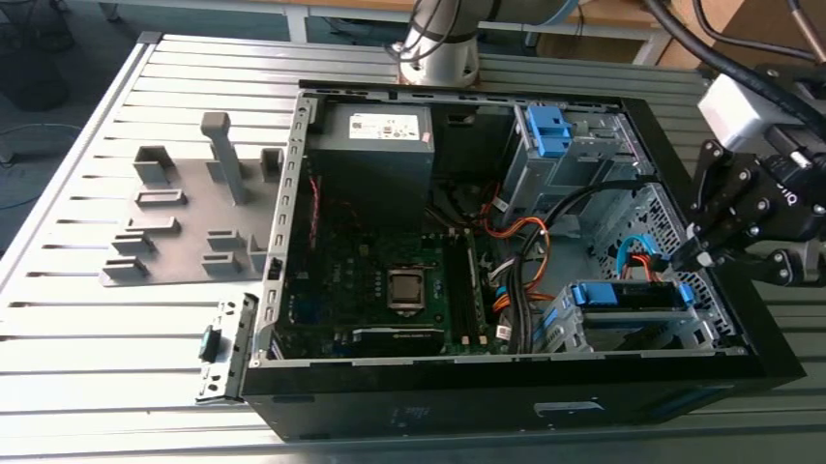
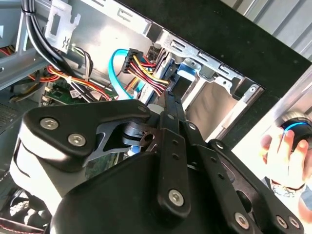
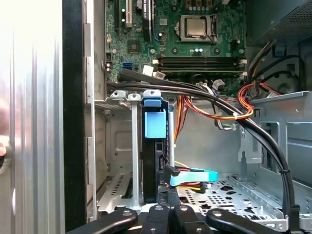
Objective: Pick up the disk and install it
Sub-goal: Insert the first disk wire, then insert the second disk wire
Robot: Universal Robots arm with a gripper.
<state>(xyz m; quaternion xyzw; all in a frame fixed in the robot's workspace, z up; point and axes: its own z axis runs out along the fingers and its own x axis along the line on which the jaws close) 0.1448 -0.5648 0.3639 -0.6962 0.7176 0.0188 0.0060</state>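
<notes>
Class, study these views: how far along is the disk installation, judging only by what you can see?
Looks done: the disk already sits in the drive cage, a blue cable meeting it. In hand: the gripper hovers right by the disk; it does not grip it. Left: the views cannot settle whether the disk is fully seated.

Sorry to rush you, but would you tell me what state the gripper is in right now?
Gripper: it is closed; it is close beside the disk.
</notes>
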